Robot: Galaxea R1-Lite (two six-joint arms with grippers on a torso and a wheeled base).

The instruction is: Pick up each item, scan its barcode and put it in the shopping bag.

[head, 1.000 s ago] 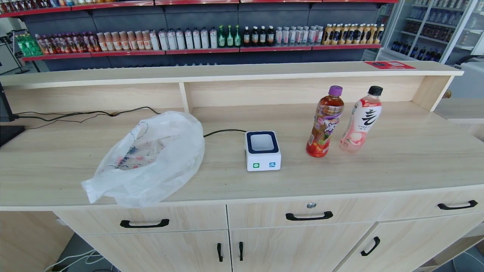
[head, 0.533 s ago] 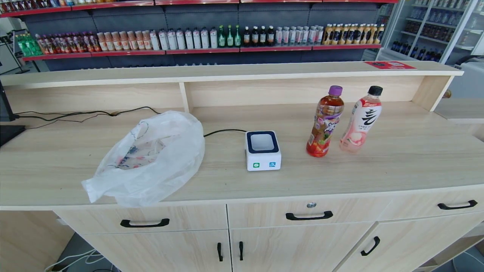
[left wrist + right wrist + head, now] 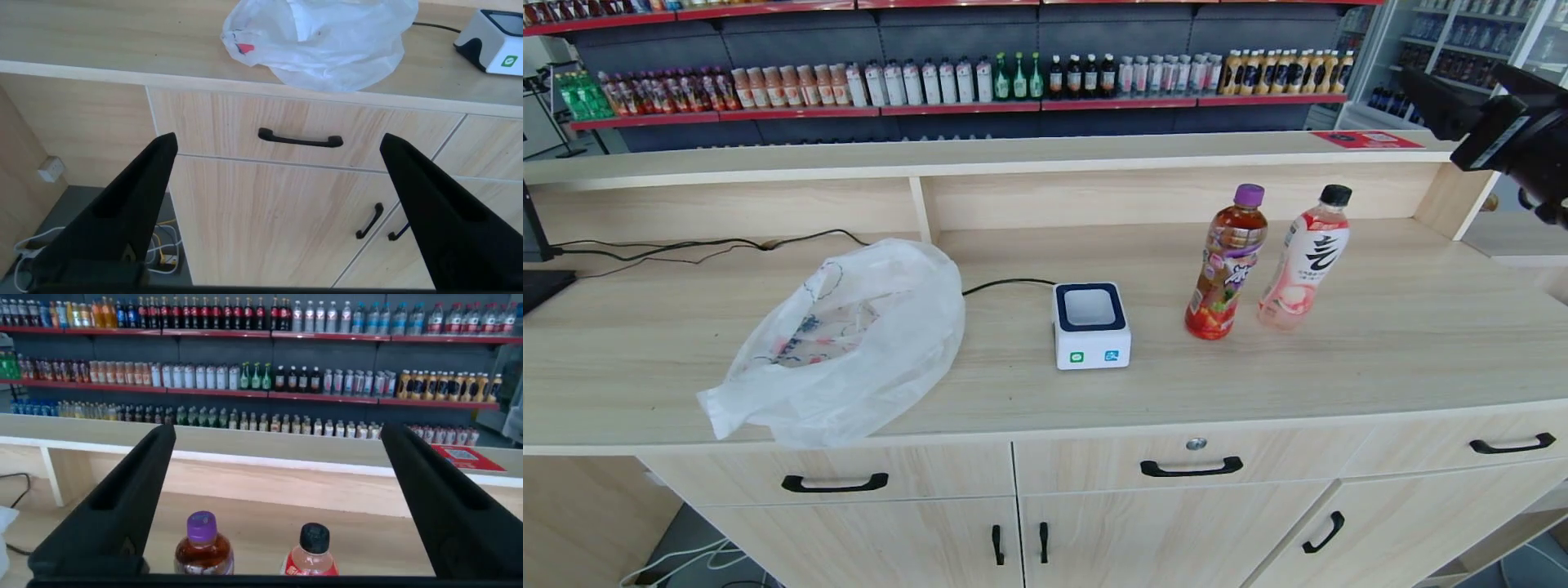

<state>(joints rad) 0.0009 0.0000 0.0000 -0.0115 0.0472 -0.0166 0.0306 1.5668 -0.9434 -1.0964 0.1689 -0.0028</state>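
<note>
Purple-capped tea bottle point(image 3: 1227, 261) and black-capped pink bottle point(image 3: 1304, 257) upright on the counter point(image 3: 1380, 351), just beside each other, right of the barcode scanner point(image 3: 1091, 325) and shopping bag point(image 3: 845, 339). Right gripper point(image 3: 276, 457) spread wide, raised well apart; left gripper point(image 3: 278, 155) wide too, low before the drawers point(image 3: 298, 139). Risk: knocking the neighbour over while closing on one

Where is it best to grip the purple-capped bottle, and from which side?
Probably its round mid-body, coming level from the front: the purple-capped bottle stands upright, and the black-capped bottle stands close on its right, leaving little room there.
</note>
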